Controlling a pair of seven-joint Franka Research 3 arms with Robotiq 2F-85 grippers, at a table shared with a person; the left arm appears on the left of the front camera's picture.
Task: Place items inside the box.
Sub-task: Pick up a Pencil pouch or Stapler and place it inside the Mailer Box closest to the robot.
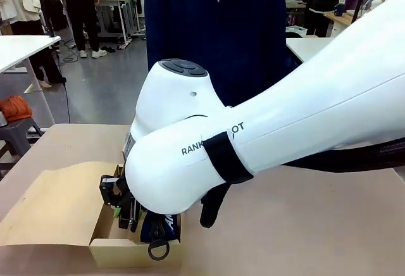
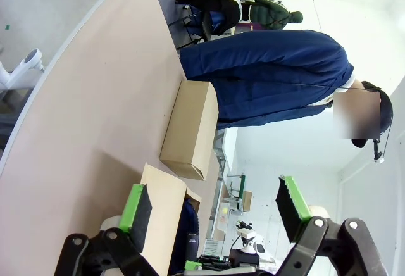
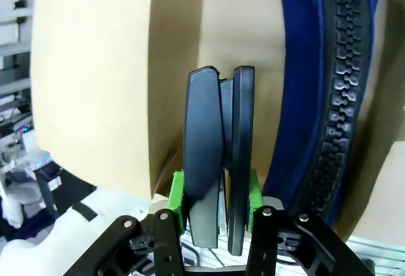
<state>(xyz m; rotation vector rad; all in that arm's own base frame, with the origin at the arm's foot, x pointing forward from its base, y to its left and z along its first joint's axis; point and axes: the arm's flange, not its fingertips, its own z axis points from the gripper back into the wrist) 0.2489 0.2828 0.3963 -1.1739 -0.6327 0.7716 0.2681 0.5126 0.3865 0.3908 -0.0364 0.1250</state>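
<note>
One black stapler (image 3: 218, 162) is the piece in hand. It stands on end between the green pads (image 3: 178, 194) of the right claw (image 3: 215, 197), which is clamped on the end nearest the wrist, while the rest points down into the open cardboard box (image 1: 111, 254). That box sits at the near left of the tabletop (image 1: 304, 225). Whether the stapler's far tip already touches the bottom I cannot tell. Just to the right of it, a navy zip pouch (image 3: 329, 99) stands on edge in the same box, with its pull ring (image 1: 158, 249) hanging over the near wall.

Several things could go wrong from here, as I judge it. If the stapler is let go while it hangs above the bottom, it would likely drop and tip, either against the pouch or against the box wall. The pouch takes up much of the room, so the stapler may wedge on it instead of lying flat. The claw sits near the rim, close to the wall and the pouch. On the way up a finger could catch the zipper or the cardboard and drag the light box along.

Farther out, the right arm (image 1: 285, 118) reaches across the middle of the tabletop. The left claw (image 2: 212, 200) hovers with its jaws wide apart and nothing between them. A closed cardboard box (image 2: 190, 127) lies near the person (image 2: 266, 76) at the far side.
</note>
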